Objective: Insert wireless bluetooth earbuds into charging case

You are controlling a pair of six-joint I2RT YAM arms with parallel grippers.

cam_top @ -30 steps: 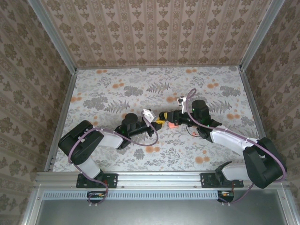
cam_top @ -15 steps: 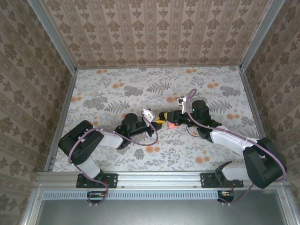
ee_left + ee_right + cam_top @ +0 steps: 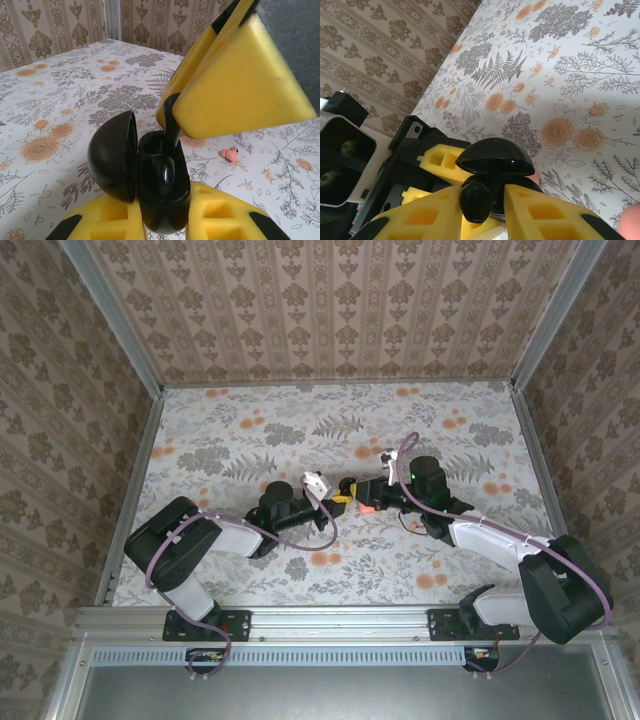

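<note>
The charging case [image 3: 162, 192] looks glossy black here. It stands upright with its lid [image 3: 114, 155] swung open, and my left gripper [image 3: 165, 220] is shut on its base. My right gripper [image 3: 172, 107] hangs directly over the open case. Its jaws are slightly parted around a black rounded piece [image 3: 476, 200] that leans on one finger and reaches down into the case's well. A tiny pinkish earbud [image 3: 231, 154] lies on the table just beyond the case. From above, both grippers meet at mid-table, left [image 3: 340, 498] and right [image 3: 362, 492], with a pink speck [image 3: 368, 504] beside them.
The flowered tablecloth [image 3: 250, 440] runs to patterned walls on three sides, with only the near side open. A blurred pink patch [image 3: 632, 220] sits at the right wrist view's lower right corner. Both arms lie low across the near half of the table.
The right gripper's jaws have parted a little around the black piece over the case. Both arms and the held case stay almost where they were.
</note>
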